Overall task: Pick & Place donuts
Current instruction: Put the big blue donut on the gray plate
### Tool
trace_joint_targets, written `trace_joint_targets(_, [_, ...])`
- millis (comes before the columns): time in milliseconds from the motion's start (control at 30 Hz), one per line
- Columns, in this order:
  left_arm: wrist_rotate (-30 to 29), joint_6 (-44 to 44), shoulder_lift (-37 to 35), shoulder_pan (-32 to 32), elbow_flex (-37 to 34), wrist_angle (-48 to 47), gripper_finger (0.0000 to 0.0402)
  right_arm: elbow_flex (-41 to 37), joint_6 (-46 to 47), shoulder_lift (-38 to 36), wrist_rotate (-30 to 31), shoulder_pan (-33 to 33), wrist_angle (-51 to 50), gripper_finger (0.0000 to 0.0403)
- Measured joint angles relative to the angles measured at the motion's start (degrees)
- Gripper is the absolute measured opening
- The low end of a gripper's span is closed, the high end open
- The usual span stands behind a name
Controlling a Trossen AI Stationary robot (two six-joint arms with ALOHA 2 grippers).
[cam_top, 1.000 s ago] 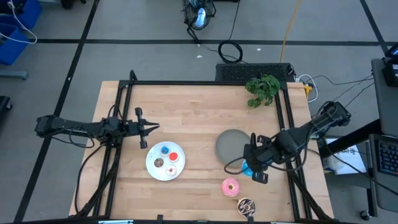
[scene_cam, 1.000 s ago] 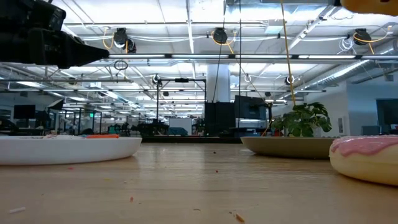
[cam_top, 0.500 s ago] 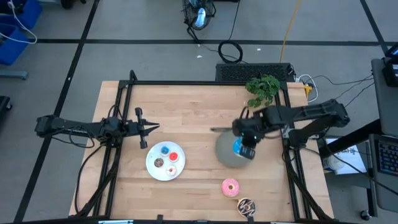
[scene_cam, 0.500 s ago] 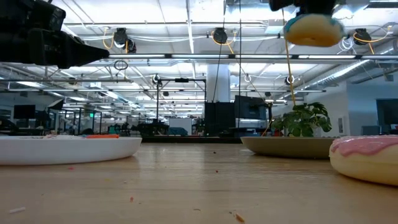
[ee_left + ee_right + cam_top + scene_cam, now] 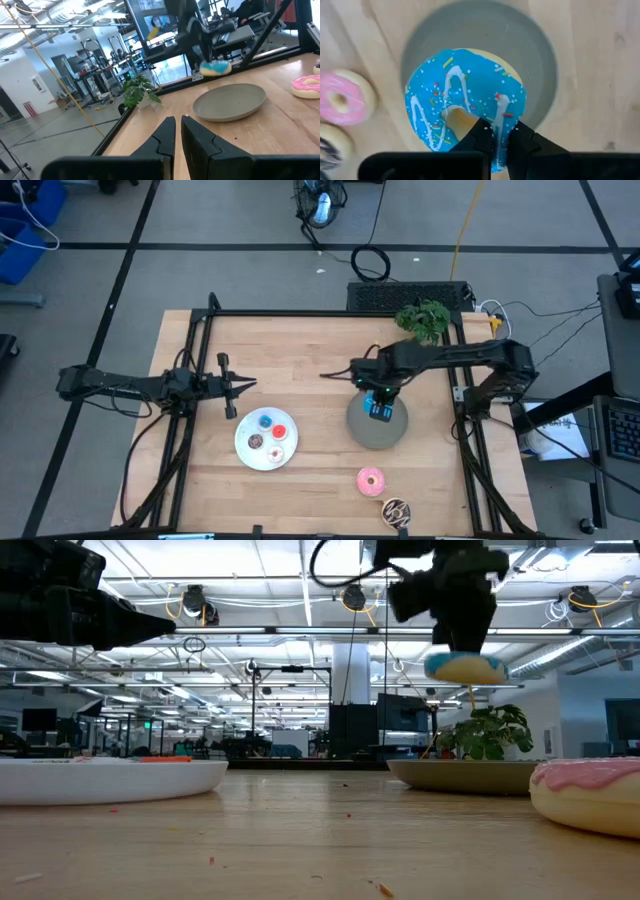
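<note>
My right gripper (image 5: 379, 406) is shut on the larger blue-iced donut (image 5: 465, 115) and holds it above the grey plate (image 5: 368, 436). In the low view the blue donut (image 5: 465, 668) hangs clear above the grey plate (image 5: 465, 775). The pink donut (image 5: 371, 480) and the dark brown sprinkled donut (image 5: 396, 512) lie flat on the table near its front edge. The white plate (image 5: 245, 450) carries several tiny donuts. My left gripper (image 5: 252, 384) is shut and empty, above the table left of the white plate. My right gripper holds the blue donut by one side of its ring (image 5: 501, 131), pinched between the two fingers. One finger (image 5: 482, 132) stands by the hole and the other (image 5: 522, 142) by the outer rim. The fingers point down from above. The donut hangs nearly level, icing up, clear of the plate.
A small green plant (image 5: 423, 323) stands at the table's far right corner. Black frame rails (image 5: 330, 313) run along the far edge and both sides. Bare wood lies between the two plates.
My right gripper has carried the blue donut from beside the grey plate's near right rim toward the far edge and the left, to over the plate. It has also come down toward the plate, and the donut stays clear of it.
</note>
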Motion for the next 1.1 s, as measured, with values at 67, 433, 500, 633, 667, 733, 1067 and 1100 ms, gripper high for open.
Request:
trace_joint_targets(67, [0.0,0.0,0.0,0.0,0.0,0.0,0.0037,0.0,-2.4,2.3,1.6,-0.3,0.3,0.0018])
trace_joint_targets(433, [0.0,0.1,0.0,0.0,0.0,-0.5,0.0037,0.0,-9.1,13.6,2.6,-1.3,8.2,0.0018])
trace_joint_targets(500, [0.0,0.1,0.0,0.0,0.0,-1.1,0.0037,0.0,-9.1,14.9,2.7,-1.5,7.8,0.0018])
trace_joint_targets(633, [-0.6,0.1,0.0,0.0,0.0,-1.5,0.0037,-1.4,-9.1,15.9,2.8,-2.0,9.8,0.0018])
trace_joint_targets(667, [-0.9,0.1,0.0,0.0,0.0,-1.5,0.0037,-2.2,-9.0,15.9,2.8,-2.3,10.8,0.0018])
trace_joint_targets(733, [-1.0,0.1,0.0,0.0,0.0,-1.5,0.0037,-3.7,-8.6,16.0,2.6,-2.7,12.2,0.0018])
trace_joint_targets(1067, [-1.0,0.1,0.0,0.0,0.0,-1.5,0.0037,-6.8,-8.5,15.9,4.1,-3.1,12.4,0.0031])
trace_joint_targets(1100, [-1.0,0.1,0.0,0.0,0.0,-1.5,0.0037,-6.8,-8.5,15.9,4.7,-3.0,12.4,0.0040])
